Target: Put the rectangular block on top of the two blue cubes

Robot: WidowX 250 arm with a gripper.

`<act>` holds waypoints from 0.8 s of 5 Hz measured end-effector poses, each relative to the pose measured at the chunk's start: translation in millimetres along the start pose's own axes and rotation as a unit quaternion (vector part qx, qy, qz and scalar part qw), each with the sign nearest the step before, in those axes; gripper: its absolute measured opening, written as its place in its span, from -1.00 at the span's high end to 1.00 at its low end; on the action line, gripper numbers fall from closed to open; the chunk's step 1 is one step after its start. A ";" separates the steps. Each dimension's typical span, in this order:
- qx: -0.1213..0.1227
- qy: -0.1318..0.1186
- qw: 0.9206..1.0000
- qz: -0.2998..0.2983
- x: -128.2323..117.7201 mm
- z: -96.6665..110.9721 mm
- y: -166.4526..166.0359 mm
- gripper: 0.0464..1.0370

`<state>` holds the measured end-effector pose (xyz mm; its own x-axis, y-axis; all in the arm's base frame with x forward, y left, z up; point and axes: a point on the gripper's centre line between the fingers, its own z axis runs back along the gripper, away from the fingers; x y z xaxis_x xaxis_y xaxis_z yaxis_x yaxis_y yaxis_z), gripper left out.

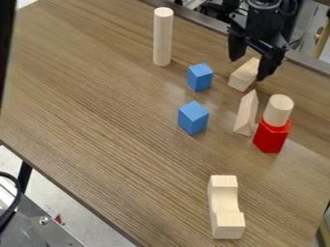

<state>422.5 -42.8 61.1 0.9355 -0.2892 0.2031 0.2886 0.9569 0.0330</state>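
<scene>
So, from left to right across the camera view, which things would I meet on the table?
Tall wooden cylinder, the two blue cubes, pale rectangular block, red block with short wooden cylinder on top.

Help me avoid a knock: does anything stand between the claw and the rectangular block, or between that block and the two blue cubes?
Nothing visible blocks either way. The open claw hangs at the rectangular block, and the wooden wedge stands beside the route to the two blue cubes, not across it.
</scene>
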 end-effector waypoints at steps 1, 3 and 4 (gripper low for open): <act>0.008 -0.002 1.000 0.011 4.3 -1.7 3.8 -0.93; 0.057 0.001 0.995 0.078 1.2 -11.1 18.5 -0.93; 0.072 0.004 0.993 0.094 -0.9 -14.5 20.7 -0.83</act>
<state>430.6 -23.1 47.4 0.9716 -0.1050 0.2119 0.0773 0.9878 0.1352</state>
